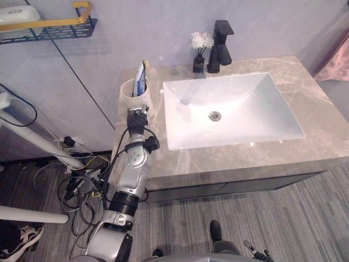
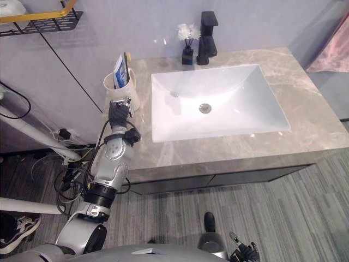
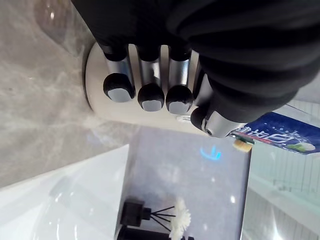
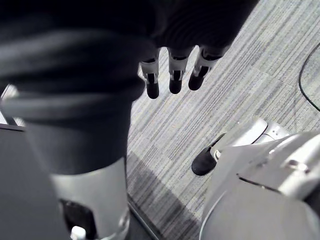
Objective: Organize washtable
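Cream cup (image 1: 130, 91): round, smooth-walled, upright, left of centre in the left eye view, on the back left corner of the veined grey washtable (image 1: 311, 109), with a blue toothpaste tube (image 1: 140, 82) on end inside. Sits just above the left hand (image 1: 137, 121) in the frame, touching or nearly so. Fingers (image 3: 150, 95) side by side, curled shut against the wall, seemingly not wrapped round it. Probably calls for a clasp across the vertical axis. Glossy white basin (image 1: 229, 106) just to the right; matt black tap (image 1: 221, 49) at upper centre. Right hand (image 4: 175, 75) well apart, slack and straight-fingered.
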{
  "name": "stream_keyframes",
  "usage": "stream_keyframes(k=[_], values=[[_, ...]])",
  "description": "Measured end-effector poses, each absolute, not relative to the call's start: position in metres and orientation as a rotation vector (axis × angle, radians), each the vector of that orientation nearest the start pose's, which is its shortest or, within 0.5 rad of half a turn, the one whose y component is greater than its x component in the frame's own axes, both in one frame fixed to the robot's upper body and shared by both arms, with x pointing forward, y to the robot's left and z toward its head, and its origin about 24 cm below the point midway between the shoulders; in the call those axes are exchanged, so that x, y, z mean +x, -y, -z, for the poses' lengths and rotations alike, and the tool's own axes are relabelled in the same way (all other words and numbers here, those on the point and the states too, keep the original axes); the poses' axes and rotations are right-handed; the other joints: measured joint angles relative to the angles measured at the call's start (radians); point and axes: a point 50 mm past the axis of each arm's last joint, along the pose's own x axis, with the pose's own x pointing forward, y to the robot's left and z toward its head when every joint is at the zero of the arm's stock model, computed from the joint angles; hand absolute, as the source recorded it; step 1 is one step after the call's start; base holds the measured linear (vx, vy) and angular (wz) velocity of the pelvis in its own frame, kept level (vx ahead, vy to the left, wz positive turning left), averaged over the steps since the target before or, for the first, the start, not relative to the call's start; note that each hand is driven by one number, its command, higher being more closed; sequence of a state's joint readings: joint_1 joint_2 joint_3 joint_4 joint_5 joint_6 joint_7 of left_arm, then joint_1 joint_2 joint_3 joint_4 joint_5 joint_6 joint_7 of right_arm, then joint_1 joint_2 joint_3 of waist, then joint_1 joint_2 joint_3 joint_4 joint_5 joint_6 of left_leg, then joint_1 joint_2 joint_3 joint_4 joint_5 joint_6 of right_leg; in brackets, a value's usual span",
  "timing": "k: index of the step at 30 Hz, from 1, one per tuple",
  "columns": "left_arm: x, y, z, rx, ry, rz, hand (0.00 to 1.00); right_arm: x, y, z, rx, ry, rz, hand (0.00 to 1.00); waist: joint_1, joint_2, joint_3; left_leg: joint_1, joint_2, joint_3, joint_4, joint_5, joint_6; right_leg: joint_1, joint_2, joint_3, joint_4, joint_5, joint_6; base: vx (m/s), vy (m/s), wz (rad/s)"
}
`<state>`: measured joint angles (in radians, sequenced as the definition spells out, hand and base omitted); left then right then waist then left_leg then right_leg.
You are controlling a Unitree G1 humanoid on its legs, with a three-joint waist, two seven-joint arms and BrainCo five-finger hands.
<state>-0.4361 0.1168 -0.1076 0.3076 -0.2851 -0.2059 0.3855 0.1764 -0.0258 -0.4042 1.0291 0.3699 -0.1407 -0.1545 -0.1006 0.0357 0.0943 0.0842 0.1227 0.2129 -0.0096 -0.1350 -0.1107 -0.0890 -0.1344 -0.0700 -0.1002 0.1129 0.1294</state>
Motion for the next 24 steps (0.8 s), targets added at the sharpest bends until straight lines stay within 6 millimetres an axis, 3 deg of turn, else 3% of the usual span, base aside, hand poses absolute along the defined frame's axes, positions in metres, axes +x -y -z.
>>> stream_keyframes(k=[24], values=[[0.351,-0.176,-0.128,-0.246,0.286,-0.395,1.0,0.049,0.229,0.159,0.405,-0.973,0.844,0.0,-0.014,0.009,0.03,0.001,0.002,0.055,-0.003,-0.012,-0.007,-0.036,0.014,0.055,0.0,0.007,-0.002,0.01,0.0,-0.07]])
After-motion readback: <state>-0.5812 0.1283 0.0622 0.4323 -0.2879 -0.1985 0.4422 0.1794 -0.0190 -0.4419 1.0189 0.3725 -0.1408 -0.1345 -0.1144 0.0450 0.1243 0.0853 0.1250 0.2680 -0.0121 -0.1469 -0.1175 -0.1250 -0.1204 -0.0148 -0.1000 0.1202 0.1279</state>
